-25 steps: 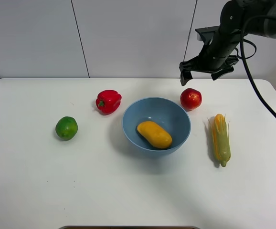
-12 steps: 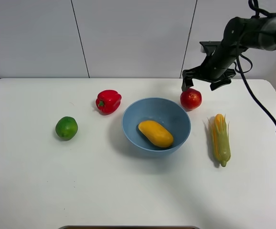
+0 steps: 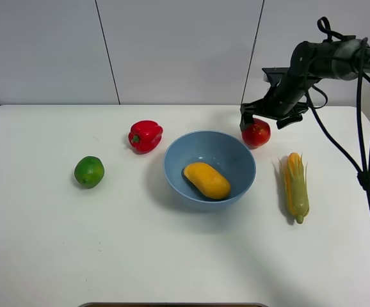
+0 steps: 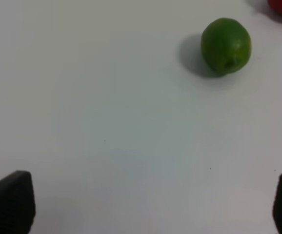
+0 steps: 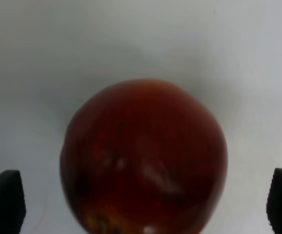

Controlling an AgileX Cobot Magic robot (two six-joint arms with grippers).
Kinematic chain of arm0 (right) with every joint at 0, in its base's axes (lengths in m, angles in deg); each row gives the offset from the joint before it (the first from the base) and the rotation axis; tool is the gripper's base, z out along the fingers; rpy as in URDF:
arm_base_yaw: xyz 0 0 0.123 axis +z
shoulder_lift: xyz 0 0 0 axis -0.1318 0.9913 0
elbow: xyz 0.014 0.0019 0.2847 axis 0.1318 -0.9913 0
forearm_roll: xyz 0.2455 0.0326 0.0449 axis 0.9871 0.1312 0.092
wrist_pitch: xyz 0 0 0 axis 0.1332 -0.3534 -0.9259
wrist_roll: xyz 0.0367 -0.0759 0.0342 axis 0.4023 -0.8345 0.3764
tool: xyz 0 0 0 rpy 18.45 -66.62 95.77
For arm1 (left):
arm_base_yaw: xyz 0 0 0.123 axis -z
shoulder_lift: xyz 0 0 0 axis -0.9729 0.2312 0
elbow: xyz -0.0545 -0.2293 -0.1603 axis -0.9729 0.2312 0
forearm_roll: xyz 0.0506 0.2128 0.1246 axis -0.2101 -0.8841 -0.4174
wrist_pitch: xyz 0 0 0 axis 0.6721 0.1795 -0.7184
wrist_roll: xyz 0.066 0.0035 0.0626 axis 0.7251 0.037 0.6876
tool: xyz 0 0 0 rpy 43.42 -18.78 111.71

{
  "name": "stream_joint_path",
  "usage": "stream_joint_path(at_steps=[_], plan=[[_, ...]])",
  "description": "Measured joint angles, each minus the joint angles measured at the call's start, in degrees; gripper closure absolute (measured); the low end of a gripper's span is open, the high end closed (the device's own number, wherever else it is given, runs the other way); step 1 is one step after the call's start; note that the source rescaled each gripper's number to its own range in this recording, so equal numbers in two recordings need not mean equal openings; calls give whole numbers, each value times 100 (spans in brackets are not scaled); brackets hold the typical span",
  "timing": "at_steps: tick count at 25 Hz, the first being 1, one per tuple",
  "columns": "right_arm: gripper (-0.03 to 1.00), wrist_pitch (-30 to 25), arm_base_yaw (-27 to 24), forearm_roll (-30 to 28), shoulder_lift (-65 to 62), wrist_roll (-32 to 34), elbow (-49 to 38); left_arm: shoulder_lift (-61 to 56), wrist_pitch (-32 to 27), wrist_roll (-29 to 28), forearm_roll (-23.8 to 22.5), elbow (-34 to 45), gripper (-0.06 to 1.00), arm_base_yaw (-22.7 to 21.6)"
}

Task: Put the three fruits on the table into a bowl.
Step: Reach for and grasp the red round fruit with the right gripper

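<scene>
Toward the worktop's (image 3: 172, 256) left edge sits the lime (image 3: 89, 171), alone and well apart from everything else. The left gripper (image 4: 148, 204) hangs over bare surface some way from it, jaws spread wide and empty. Next along, nearer the far edge, is a red bell pepper (image 3: 145, 135), which is not one of the fruits.

At the middle stands the light-blue bowl (image 3: 217, 147) with the mango (image 3: 207, 180) already lying in it. The mango's long axis runs on a diagonal, one end toward the far left corner and the other toward the near right corner.

Just beside the bowl's far-right rim rests the apple (image 3: 256, 133), on the worktop and not yet lifted. The right gripper (image 3: 265, 119) is poised over it, jaws fully apart with one on either side and not touching it. From the wrist camera the apple fills the gap between them. Being round, it has no long axis to line up with, and I cannot tell where its stem points.

So the apple looks to be the step in hand. The next move seems to call for a little more descent, a firm close around its widest part, then a short carry to the bowl, leaving only the lime.

Toward the right edge lies a corn cob in husk (image 3: 296, 187), running far to near.
</scene>
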Motion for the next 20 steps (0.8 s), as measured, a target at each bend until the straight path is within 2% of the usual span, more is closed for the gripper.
stream_joint_path(at_steps=[20], plan=[[-3, 797, 0, 103, 520, -128, 0, 0, 0, 0, 0, 0, -6, 0]])
